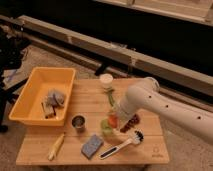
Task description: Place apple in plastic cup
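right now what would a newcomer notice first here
The big white arm reaching in from the right, its tool low over the green plastic cup with the orange-red apple at its tip. Then the bright yellow bin at the table's left end.

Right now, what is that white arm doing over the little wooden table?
A robot arm is reaching down over the wooden table, its gripper low at an orange-red apple, just above a small light-green plastic cup. The apple is not in the cup yet. Beside them lie a dark grape cluster, a dish brush, a blue sponge, a metal cup, a banana and a yellow bin.
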### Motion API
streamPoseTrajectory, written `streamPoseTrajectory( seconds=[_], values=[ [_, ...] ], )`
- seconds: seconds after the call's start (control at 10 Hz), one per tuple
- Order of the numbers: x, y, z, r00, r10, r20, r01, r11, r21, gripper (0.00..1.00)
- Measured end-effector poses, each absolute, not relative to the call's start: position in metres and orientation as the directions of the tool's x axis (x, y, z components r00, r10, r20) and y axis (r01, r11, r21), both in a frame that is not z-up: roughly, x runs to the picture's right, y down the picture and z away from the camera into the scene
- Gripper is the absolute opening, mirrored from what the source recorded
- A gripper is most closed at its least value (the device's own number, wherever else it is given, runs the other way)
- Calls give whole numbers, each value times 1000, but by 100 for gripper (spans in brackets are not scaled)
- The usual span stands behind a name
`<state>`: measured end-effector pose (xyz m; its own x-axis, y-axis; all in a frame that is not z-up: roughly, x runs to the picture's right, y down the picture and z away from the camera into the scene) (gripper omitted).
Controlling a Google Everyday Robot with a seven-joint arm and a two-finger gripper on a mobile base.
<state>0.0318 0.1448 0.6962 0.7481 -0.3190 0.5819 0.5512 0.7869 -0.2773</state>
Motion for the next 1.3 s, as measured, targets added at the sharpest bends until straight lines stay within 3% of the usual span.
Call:
streamPoseTrajectory(
  seconds=[0.3, 0.4, 1.1, 1.3],
  values=[
    [12, 149, 698, 725, -337, 601, 579, 771, -265, 1],
    [7, 149, 699, 719, -342, 604, 585, 767, -262, 6],
    [-1, 152, 724, 724, -337, 602, 589, 756, -286, 74],
    [3, 152, 733, 736, -329, 591, 580, 758, -300, 80]
  ],
)
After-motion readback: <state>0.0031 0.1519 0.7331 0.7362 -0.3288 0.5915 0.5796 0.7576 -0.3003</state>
